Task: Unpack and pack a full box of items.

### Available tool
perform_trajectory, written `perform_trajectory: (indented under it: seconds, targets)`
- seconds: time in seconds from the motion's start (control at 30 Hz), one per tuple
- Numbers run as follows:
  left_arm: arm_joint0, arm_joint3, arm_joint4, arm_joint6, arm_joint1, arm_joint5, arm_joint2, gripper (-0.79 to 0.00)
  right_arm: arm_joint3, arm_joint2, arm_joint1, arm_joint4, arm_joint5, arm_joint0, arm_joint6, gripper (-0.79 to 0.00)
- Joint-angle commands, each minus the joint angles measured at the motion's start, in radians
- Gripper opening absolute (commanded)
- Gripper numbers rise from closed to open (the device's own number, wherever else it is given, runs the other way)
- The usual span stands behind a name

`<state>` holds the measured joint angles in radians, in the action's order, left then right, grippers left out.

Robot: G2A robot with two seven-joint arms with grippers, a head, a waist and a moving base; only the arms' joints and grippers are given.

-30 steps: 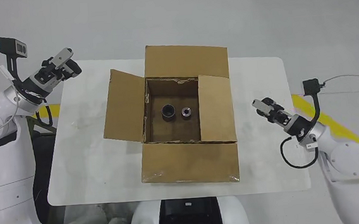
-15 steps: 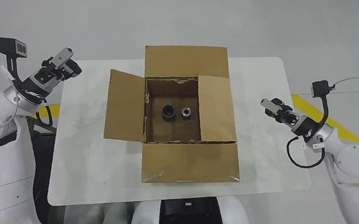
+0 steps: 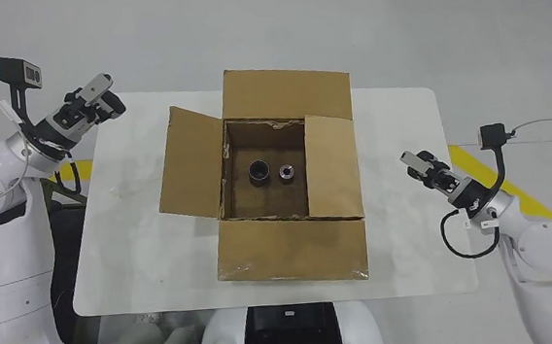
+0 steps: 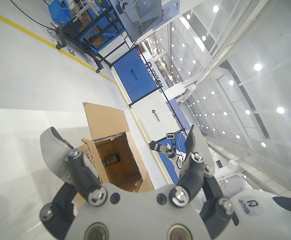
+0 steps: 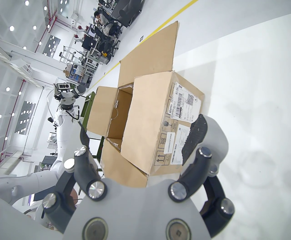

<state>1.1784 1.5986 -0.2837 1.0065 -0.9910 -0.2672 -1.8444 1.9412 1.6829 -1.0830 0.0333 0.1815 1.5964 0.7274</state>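
The left tool (image 3: 90, 99) hangs just outside the far left corner of the white desk (image 3: 126, 242). Its two fingers are apart and nothing is between them. It points toward the box, so I think it is kept ready and out of the way.

The brown cardboard box (image 3: 335, 182) stands in the middle of the desk, nearer to the far edge. Three of its flaps are folded outward, and the right one lies inward over the right part of the opening. On the bottom lie two items: a short dark cylinder (image 3: 258, 172) and, just beside it to the right, a smaller grey metal ring (image 3: 287, 172). There is a small gap between them. With so few items inside, I judge that the box is either almost unpacked or only beginning to be packed, and I cannot tell which.

The right tool (image 3: 414, 161) is over the desk near its right edge, apart from the right flap. Its fingers are also spread and hold nothing. It faces the box wall, probably waiting for its turn.
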Motion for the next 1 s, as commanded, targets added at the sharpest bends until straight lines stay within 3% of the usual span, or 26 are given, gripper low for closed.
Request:
perform_trajectory:
  seconds: [0.0,0.3,0.5,0.63,0.97]
  targets:
    - [0.01,0.009,-0.023,0.006,0.001,0.021,0.008,0.0,0.0,0.0,0.0,0.0,0.0,0.0,0.0,0.0]
    - [0.024,-0.07,-0.096,0.037,0.006,0.159,0.041,0.0,0.0,0.0,0.0,0.0,0.0,0.0,0.0,0.0]
    - [0.047,-0.101,-0.036,0.047,0.011,0.149,0.079,0.0,0.0,0.0,0.0,0.0,0.0,0.0,0.0,0.0]
    - [0.077,-0.099,-0.021,0.033,0.007,0.093,0.118,0.0,0.0,0.0,0.0,0.0,0.0,0.0,0.0,0.0]
    - [0.105,-0.054,-0.135,0.022,-0.002,0.08,0.18,0.0,0.0,0.0,0.0,0.0,0.0,0.0,0.0,0.0]
